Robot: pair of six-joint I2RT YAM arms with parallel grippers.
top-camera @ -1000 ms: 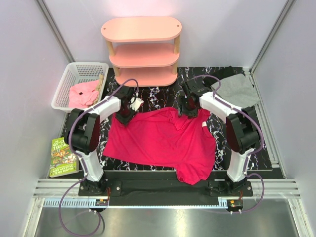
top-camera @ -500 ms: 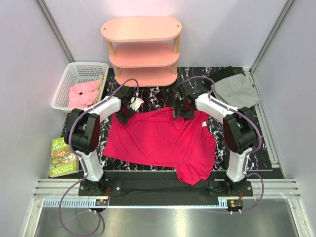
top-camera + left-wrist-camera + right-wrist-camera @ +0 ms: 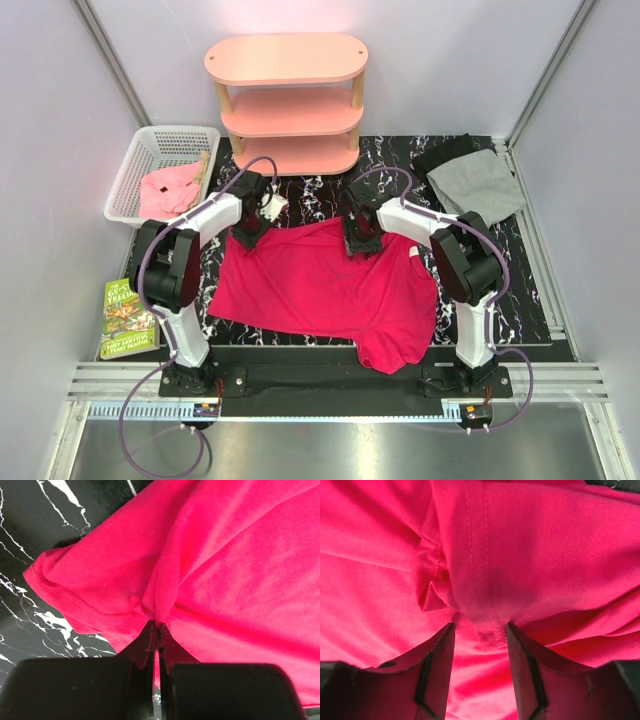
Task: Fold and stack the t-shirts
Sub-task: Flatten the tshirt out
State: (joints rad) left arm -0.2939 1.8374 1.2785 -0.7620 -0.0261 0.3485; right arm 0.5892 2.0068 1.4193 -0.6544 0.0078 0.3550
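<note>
The red t-shirt [image 3: 330,290] lies spread on the counter [image 3: 515,300], with the grey t-shirt [image 3: 478,185] in the far right corner. The left claw [image 3: 157,626] pinches the red cloth's far edge, while the right claw [image 3: 480,630] stands spread astride a seam. I'd judge it must close there before the first fold.

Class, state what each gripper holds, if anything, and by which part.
Left gripper pinches the red t-shirt at its far-left corner. Right gripper holds nothing; open jaws straddle a stitched fold.

Bright, even overhead light; soft shadows; pale glare on the back wall [image 3: 300,15]; blurred wrist-view foregrounds.
</note>
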